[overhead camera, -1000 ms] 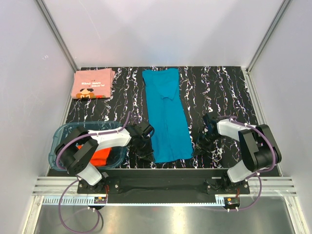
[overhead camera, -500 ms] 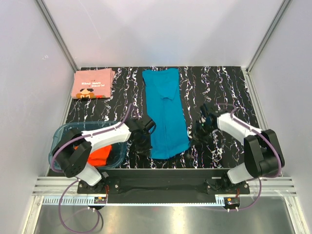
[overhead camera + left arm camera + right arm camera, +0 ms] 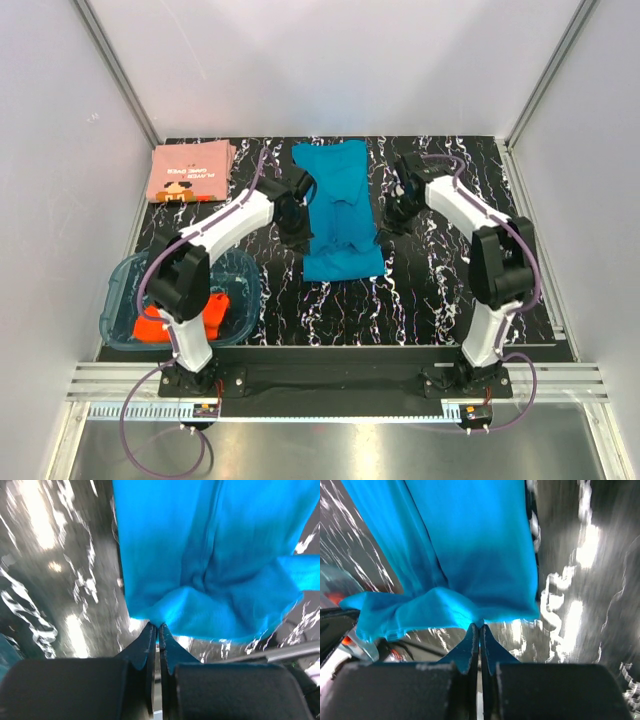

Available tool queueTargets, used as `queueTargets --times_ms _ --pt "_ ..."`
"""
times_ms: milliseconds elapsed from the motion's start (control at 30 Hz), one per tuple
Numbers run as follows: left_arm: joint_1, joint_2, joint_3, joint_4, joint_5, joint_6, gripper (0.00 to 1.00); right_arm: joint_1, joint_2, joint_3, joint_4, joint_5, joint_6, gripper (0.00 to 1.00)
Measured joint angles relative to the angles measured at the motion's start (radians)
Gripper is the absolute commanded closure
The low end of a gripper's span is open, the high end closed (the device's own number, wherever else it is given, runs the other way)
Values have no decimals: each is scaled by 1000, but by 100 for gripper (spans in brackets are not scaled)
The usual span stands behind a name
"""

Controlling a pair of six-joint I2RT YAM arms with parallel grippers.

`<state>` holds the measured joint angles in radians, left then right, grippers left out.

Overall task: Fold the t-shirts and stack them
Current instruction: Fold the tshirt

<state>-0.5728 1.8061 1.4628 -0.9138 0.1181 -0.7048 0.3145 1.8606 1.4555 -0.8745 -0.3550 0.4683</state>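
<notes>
The teal-blue t-shirt (image 3: 345, 190) is laid mid-way across the table (image 3: 450, 290), long axis running near-to-far. Its near hem is pinched at both corners, with the left gripper (image 3: 296, 230) clamped on the left corner and the right gripper (image 3: 390, 220) on the right. The collar end lies beyond both, toward the far edge. The hem is probably lifted, though the wrist views are blurred.
</notes>
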Motion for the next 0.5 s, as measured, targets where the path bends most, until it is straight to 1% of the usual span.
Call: queueTargets --times_ms 100,267,367,500 --pt "49 70 98 -29 6 41 100 -15 108 150 -27 8 -25 100" --pt "128 205 270 -57 13 97 100 -39 249 343 -54 14 -59 100" --pt "158 270 336 -67 20 119 100 -53 314 418 -57 9 -72 100" --pt "173 333 389 -73 40 141 99 -68 378 465 -67 -6 -76 100"
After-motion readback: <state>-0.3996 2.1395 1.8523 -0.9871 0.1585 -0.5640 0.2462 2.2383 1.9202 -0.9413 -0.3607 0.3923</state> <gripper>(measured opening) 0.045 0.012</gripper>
